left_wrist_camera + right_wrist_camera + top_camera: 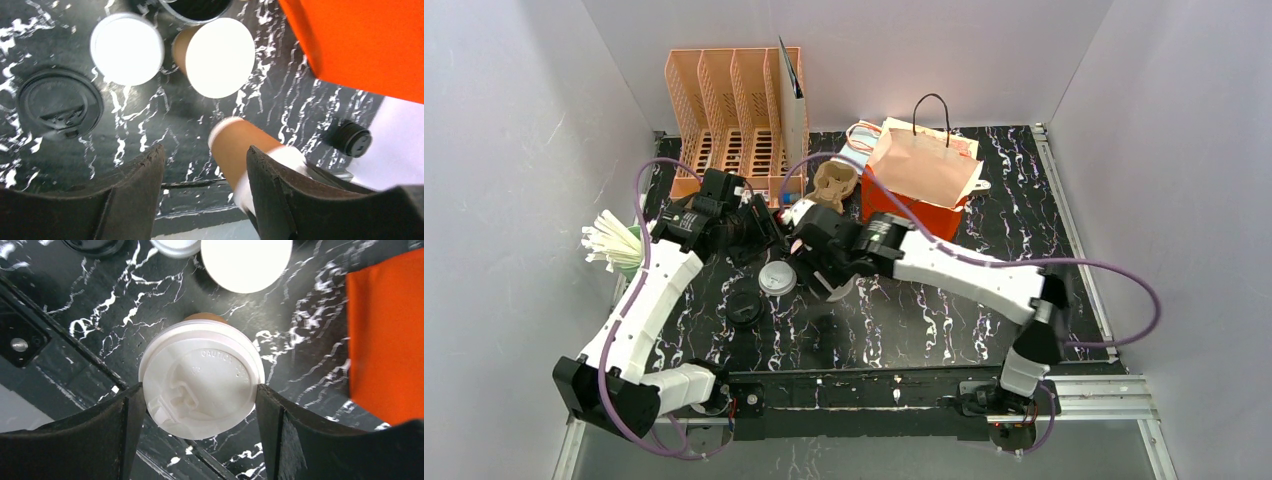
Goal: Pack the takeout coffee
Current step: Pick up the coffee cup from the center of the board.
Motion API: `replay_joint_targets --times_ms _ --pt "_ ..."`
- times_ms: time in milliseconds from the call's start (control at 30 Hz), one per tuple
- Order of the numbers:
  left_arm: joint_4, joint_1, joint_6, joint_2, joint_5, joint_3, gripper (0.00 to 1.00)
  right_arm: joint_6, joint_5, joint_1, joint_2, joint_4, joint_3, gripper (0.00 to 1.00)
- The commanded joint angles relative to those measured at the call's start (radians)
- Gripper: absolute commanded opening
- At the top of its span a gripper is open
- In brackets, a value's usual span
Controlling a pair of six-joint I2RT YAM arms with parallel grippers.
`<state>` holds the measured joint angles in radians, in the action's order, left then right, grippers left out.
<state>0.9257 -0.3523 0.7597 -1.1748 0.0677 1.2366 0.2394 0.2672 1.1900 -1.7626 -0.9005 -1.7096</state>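
The takeout coffee (201, 380) is a brown kraft cup capped with a white plastic lid. My right gripper (200, 390) is shut on it, both fingers pressed against the lid's rim. In the left wrist view the same cup (240, 150) shows tilted, partly behind the right-hand finger. My left gripper (205, 150) stands open beside it, nothing between its fingers. In the top view the two grippers sit close together left of centre, right gripper (824, 272) and left gripper (759, 225); the cup is hidden there.
A second brown cup (220, 55), open and white inside, stands near a loose white lid (127, 47), a black lid (59, 102) and a black cup (197, 7). Behind are a brown paper bag (924, 165), a red box (914, 212) and a peach rack (734, 125).
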Motion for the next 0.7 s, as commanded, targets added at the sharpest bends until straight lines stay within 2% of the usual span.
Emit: replay_joint_targets --times_ms 0,167,300,400,533,667 --pt "-0.135 0.000 0.036 -0.037 0.082 0.017 0.57 -0.054 0.077 -0.056 0.186 -0.040 -0.104 0.61" --pt "-0.250 -0.084 0.080 -0.111 0.088 0.055 0.56 -0.158 0.108 -0.106 0.274 -0.006 -0.222 0.58" --pt "-0.309 -0.196 0.106 -0.197 0.033 0.137 0.57 -0.234 0.217 -0.117 0.294 0.045 -0.303 0.56" --pt "-0.350 -0.245 0.165 -0.241 -0.013 0.199 0.59 -0.293 0.311 -0.153 0.305 0.112 -0.310 0.49" --pt "-0.431 -0.313 0.375 -0.225 -0.070 0.224 0.60 -0.313 0.252 -0.285 0.308 0.156 -0.297 0.47" --pt "-0.470 -0.390 0.470 -0.195 -0.181 0.233 0.64 -0.270 0.179 -0.410 0.300 0.170 -0.271 0.44"
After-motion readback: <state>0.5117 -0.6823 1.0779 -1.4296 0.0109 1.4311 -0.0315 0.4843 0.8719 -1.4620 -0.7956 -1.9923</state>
